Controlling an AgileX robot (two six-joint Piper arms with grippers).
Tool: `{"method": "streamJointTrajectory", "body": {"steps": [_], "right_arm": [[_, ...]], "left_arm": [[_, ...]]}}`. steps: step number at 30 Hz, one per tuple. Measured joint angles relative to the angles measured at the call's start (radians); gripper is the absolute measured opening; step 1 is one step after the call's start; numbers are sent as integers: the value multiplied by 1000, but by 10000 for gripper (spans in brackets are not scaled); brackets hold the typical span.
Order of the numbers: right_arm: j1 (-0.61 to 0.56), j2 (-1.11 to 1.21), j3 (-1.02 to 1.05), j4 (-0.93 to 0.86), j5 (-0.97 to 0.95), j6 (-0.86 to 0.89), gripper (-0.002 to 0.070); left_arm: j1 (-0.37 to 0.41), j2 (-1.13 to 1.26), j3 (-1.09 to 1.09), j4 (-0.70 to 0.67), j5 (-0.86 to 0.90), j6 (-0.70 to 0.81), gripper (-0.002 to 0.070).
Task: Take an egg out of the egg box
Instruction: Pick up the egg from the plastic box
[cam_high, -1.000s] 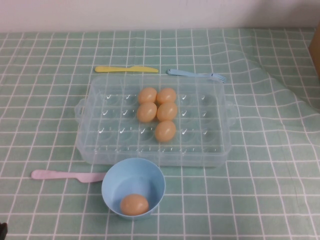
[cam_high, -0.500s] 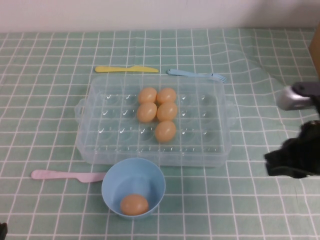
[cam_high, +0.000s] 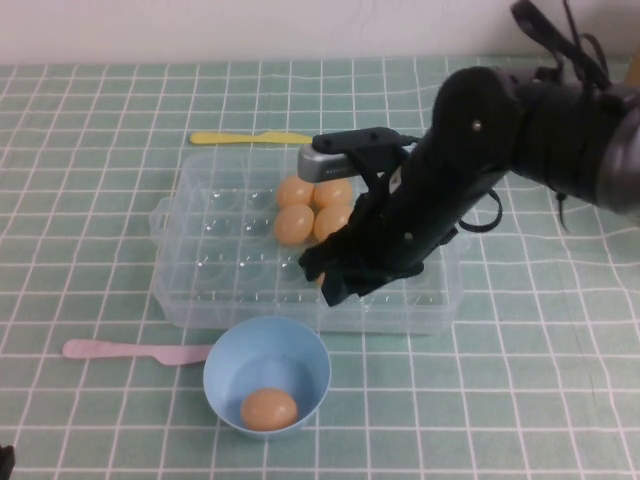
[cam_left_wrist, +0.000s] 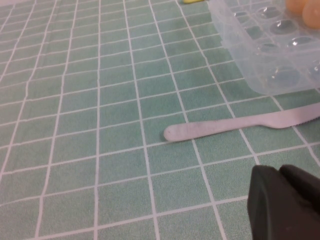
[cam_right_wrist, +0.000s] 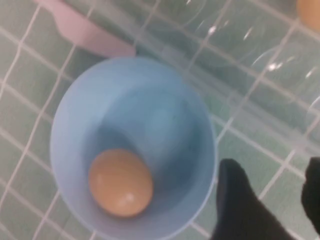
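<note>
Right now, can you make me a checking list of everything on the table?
Surface: green checked cloth.
Job's things: clear egg box; four eggs show in it, one egg in the blue bowl.
Clutter: pink knife, yellow knife.
Grippers: right tool open, over the box's near edge by the bowl; left tool low over the cloth near the pink knife.
Cables: black ones on the right arm.
Surroundings: pale wall.

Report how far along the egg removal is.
Done: one orange-tan egg lies in the light blue round bowl.
In hand: right end effector, open and empty, hovers over the clear plastic egg box.
Left: the eggs still in the box. Left end effector idles beside the box.
</note>
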Motion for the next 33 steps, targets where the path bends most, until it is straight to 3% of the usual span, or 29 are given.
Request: {"method": "streamJointTrajectory", "body": {"steps": [9,11,24,33], "right_arm": [[0,212,-282,-162,54,297,532],[0,239,-317,-181,55,331,567],[-16,370,-411,-255,17,449,589],[-18,381,-417,-255,-23,449,535]], "left_arm": [[0,0,0,0,0,0,-4],[0,0,0,0,0,0,-4],[0,0,0,0,0,0,-4],[0,0,0,0,0,0,-4]]}}
